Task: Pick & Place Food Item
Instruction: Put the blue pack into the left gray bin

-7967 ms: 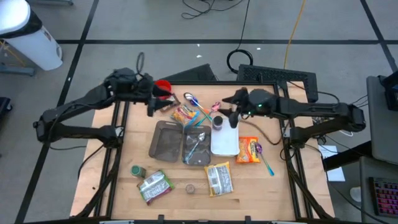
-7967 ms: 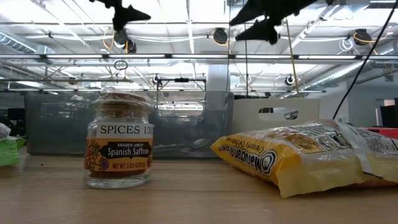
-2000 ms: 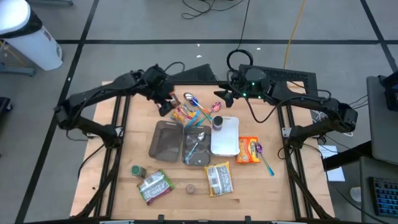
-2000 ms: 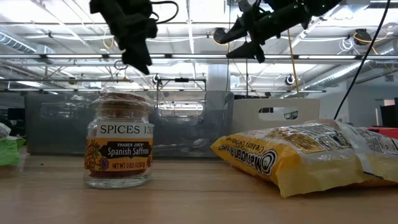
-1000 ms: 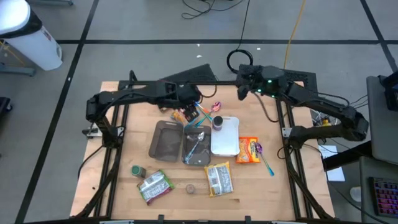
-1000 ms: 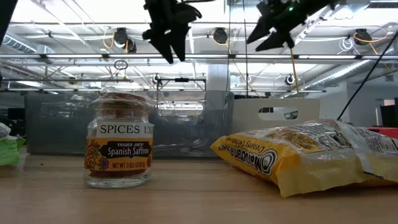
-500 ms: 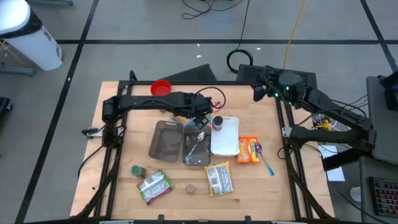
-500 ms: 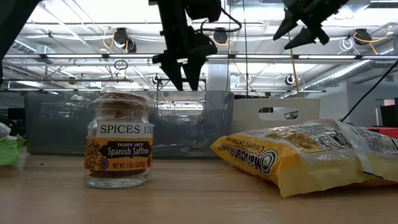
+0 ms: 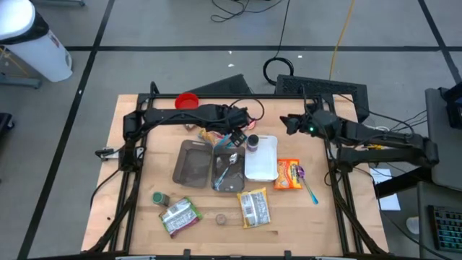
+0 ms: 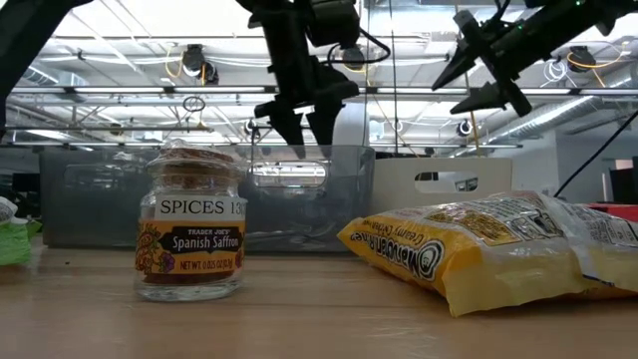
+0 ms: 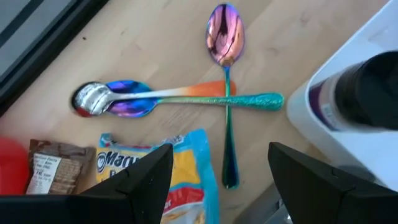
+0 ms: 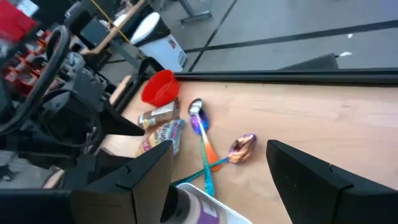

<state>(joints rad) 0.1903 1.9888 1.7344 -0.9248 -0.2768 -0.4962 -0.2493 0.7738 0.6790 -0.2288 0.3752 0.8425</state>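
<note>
Your left claw (image 9: pixel 232 137) hangs with fingers spread wide and empty above the far middle of the wooden surface (image 9: pixel 137 180). Right under it lies the yellow-and-blue snack packet (image 11: pixel 180 180), flat on the wood, its edge showing between the fingers (image 11: pixel 134 180) in your left wrist view. Just beyond the packet, two iridescent metal spoons (image 11: pixel 225 99) lie crossed, and the white jar with the dark lid (image 11: pixel 360 93) stands beside them on the white tray (image 9: pixel 261 162). Your right claw (image 9: pixel 289 124) is also spread wide, holding nothing, raised near the surface's far right, well apart from the packet.
</note>
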